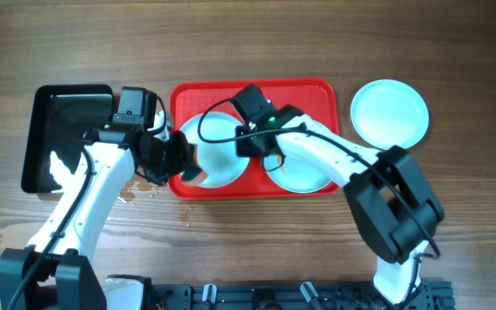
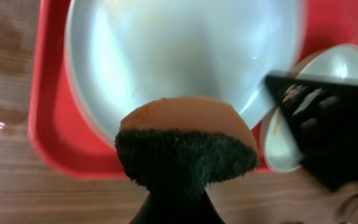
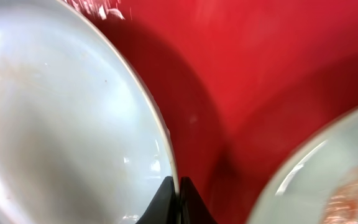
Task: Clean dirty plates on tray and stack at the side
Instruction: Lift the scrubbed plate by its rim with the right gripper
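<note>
Wooden table (image 1: pixel 455 52), seen from overhead: you have the red tray (image 1: pixel 317 90) at centre, a black tray (image 1: pixel 37 138) to its left, and wet patches (image 1: pixel 132 194) on the wood near the red tray's front left corner.

Plates: two lie on the red tray, side by side.
- The left plate (image 1: pixel 222 138) looks mostly clean in the wrist views.
- The right plate (image 3: pixel 337 186) carries an orange-brown smear.
- The third plate (image 1: pixel 390 112) sits alone on the table, off the red tray's right end, apart from it.

Left gripper (image 1: pixel 183 168): your jaws are clamped on a sponge (image 2: pixel 188 140), orange body with a dark scouring face. It is over the near rim of the left plate. It is held above the plate, not touching it.

Right gripper (image 3: pixel 179 198): your fingers are pinched together on the left plate's rim, on the side facing the right plate. I cannot tell whether that edge is raised off the tray floor.
</note>
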`<state>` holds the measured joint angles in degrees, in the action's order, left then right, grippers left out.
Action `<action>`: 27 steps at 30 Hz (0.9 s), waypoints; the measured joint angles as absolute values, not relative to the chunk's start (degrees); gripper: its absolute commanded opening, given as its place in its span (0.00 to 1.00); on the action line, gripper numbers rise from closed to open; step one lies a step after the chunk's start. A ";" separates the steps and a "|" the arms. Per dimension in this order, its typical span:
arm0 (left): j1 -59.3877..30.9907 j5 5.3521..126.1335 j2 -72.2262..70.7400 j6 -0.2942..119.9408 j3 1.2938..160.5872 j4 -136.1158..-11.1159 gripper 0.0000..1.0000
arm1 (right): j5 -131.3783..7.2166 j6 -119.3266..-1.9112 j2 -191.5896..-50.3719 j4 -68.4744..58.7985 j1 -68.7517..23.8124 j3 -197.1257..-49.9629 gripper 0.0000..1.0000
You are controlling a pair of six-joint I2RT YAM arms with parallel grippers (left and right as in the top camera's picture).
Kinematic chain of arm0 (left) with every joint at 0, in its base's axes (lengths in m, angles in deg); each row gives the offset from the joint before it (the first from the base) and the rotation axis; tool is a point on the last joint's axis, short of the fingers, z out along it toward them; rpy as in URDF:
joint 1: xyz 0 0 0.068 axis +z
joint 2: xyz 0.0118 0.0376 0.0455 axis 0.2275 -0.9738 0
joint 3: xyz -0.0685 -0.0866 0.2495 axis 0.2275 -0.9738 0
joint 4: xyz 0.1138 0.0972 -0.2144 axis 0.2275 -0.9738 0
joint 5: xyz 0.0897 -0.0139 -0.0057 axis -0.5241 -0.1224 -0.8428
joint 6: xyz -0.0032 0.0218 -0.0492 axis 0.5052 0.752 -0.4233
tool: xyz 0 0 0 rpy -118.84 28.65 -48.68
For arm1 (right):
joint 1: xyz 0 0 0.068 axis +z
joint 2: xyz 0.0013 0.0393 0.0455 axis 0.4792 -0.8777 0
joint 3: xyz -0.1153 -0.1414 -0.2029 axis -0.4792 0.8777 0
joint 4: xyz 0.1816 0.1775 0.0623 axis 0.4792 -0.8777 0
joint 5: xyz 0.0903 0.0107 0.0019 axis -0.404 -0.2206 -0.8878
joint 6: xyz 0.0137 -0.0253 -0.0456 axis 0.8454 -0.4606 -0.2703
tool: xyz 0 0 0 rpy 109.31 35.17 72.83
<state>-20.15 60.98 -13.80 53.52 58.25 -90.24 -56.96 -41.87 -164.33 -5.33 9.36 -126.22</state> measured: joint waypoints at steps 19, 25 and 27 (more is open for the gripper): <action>-20.15 59.62 -13.78 55.55 56.70 -90.11 0.04 | -27.08 -67.48 -154.98 -11.78 8.73 -141.37 0.04; -20.15 59.45 -13.78 55.55 56.66 -87.37 0.04 | -17.83 -74.69 -154.98 -10.18 11.35 -141.37 0.04; -20.15 59.45 -13.78 55.55 56.66 -86.92 0.04 | -13.77 -76.97 -154.98 -9.02 12.93 -141.37 0.04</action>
<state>-20.15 59.45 -13.78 55.55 56.66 -86.92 -13.77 -76.97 -154.98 -9.02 12.93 -141.37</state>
